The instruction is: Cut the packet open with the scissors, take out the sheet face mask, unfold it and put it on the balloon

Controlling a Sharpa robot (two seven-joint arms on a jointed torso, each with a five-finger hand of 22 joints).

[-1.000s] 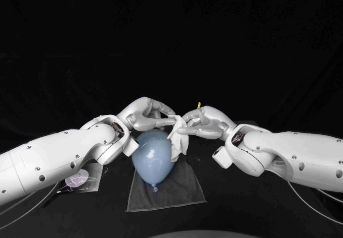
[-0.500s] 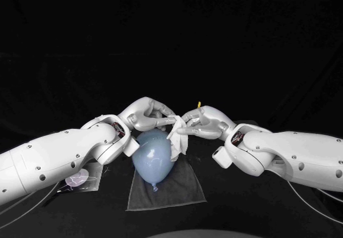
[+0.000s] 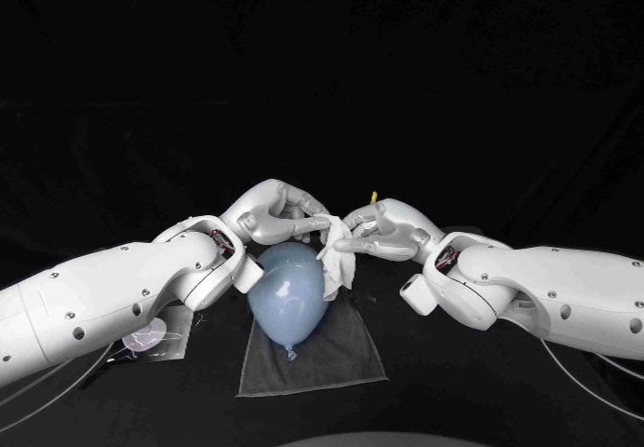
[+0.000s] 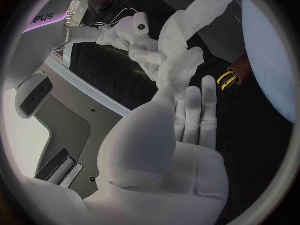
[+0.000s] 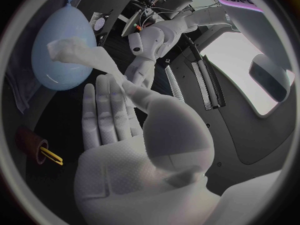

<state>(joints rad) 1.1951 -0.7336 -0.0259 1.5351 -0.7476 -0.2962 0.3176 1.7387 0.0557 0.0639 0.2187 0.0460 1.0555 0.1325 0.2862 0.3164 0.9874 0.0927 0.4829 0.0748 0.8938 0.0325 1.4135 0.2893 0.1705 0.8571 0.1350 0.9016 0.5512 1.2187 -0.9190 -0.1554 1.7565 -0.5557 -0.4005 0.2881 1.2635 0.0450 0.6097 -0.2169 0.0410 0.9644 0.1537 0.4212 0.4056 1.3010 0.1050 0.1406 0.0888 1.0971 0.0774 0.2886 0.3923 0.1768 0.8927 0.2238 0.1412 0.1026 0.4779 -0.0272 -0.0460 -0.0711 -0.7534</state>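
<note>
White crumpled sheet mask (image 3: 336,259) is pinched by left hand (image 3: 275,214) and right hand (image 3: 380,233) at pale-blue rubber balloon's (image 3: 288,296) 1 o'clock edge; black table (image 3: 322,102) is left open toward 12.

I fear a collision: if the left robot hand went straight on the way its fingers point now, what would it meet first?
Probably the right robot hand, just past the sheet mask that it and the left robot hand hold; depth between them is unclear.

We see a smooth, glossy balloon (image 3: 288,296) beneath the left hand (image 3: 275,212), and a limp, matt, cloth-like sheet mask (image 3: 339,265) hanging from the right hand (image 3: 379,233).
</note>
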